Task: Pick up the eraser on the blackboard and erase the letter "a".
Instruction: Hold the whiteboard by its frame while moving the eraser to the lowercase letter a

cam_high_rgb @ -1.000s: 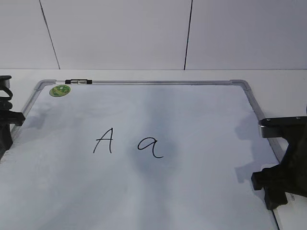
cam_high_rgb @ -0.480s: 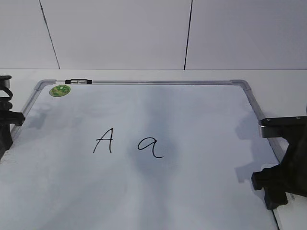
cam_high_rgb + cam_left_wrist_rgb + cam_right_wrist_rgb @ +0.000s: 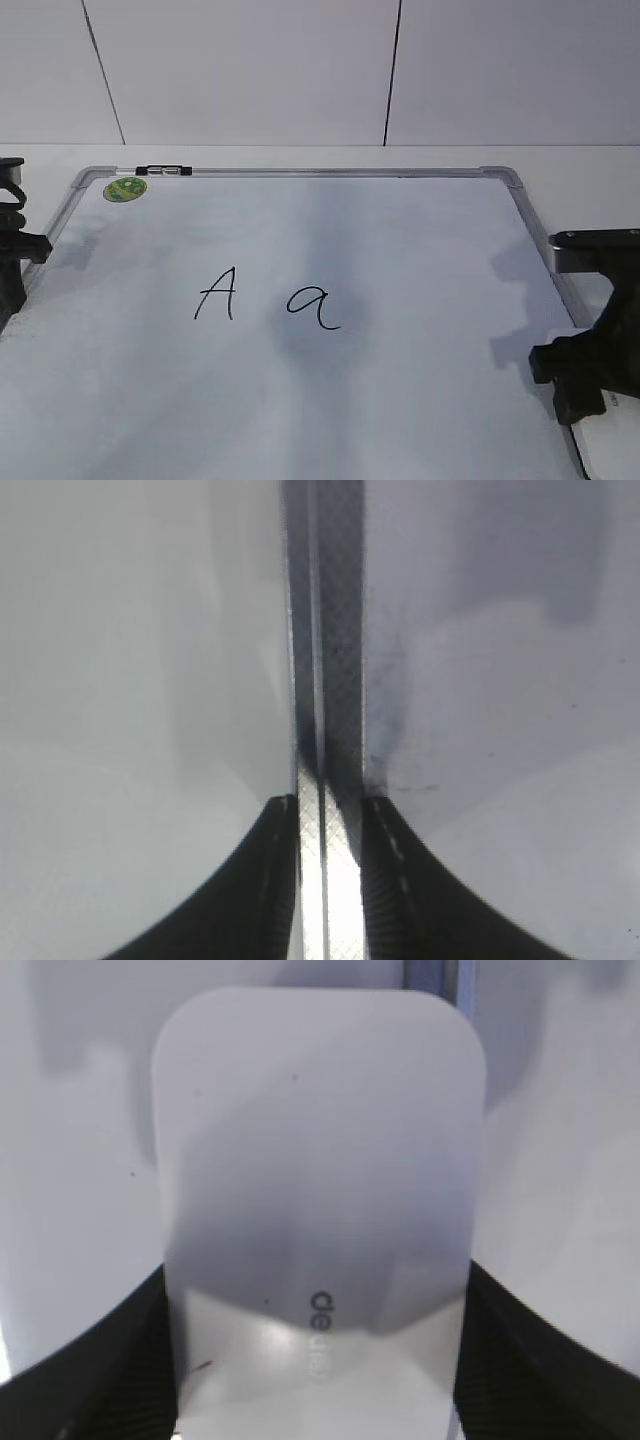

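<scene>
The blackboard (image 3: pixel 400 240) is a white board with a grey frame, lying flat. The letter "a" (image 3: pixel 312 305) is written near its middle. The eraser (image 3: pixel 315 1140), white and glossy with grey lettering, lies between the jaws of my right gripper (image 3: pixel 315 1280), and both fingers touch its sides. In the exterior view my right gripper (image 3: pixel 565 385) is at the board's right edge and hides part of the eraser. My left gripper (image 3: pixel 328 805) is closed around the board's grey frame (image 3: pixel 325 680) at the left edge (image 3: pixel 15 270).
A capital "A" (image 3: pixel 217 293) stands left of the "a". A black-and-silver marker (image 3: pixel 163 171) lies on the far frame, and a round green sticker (image 3: pixel 125 188) is at the far left corner. A white tiled wall stands behind the table.
My right arm has shifted a little to the right and upward in the exterior view. The left arm, the board and the letters are unchanged.
</scene>
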Robot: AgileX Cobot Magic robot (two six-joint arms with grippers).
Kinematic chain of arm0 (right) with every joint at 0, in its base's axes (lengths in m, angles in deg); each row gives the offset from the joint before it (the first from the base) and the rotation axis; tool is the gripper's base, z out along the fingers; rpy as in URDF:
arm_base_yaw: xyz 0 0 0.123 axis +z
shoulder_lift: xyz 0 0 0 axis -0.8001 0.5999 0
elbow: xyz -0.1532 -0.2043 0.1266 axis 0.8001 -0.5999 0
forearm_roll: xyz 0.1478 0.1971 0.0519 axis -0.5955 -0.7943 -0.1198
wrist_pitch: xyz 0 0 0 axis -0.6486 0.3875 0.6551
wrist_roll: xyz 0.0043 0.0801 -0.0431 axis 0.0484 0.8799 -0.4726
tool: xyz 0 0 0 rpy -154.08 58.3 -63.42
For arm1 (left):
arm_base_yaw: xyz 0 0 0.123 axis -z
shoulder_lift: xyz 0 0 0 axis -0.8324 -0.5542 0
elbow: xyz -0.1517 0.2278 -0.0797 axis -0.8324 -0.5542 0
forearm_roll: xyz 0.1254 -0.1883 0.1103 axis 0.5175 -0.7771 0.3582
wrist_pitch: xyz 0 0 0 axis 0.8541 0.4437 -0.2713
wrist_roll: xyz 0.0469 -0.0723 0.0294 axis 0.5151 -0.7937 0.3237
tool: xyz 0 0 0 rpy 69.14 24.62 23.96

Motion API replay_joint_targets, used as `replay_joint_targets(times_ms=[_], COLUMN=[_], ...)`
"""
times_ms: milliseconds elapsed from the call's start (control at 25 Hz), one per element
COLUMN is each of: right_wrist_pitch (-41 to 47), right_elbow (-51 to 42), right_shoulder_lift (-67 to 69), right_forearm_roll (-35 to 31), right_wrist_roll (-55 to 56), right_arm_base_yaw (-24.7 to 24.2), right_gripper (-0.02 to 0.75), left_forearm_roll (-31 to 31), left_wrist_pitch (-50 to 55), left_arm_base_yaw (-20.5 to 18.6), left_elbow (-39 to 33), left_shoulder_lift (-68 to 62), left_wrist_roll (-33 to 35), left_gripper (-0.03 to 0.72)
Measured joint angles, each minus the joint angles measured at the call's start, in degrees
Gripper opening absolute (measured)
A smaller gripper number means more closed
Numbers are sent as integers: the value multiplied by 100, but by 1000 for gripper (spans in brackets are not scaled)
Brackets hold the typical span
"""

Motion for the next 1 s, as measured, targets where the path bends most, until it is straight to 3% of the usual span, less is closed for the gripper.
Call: replay_joint_targets(times_ms=[360, 760, 1000], right_wrist_pitch=[148, 737, 1310], right_elbow=[390, 1558, 2414], right_shoulder_lift=[-14, 99, 795], right_forearm_roll=[-393, -750, -464], right_wrist_roll=[-18, -1206, -1307], right_arm_base_yaw=[0, 4, 524], right_gripper=[521, 521, 521], left_forearm_roll=[0, 12, 15], left_wrist_pitch=[0, 0, 0], left_arm_base_yaw=[0, 0, 0], left_elbow=[0, 0, 0], left_shoulder_lift=[0, 0, 0], left_wrist_roll=[-10, -10, -10], left_gripper=[151, 151, 151])
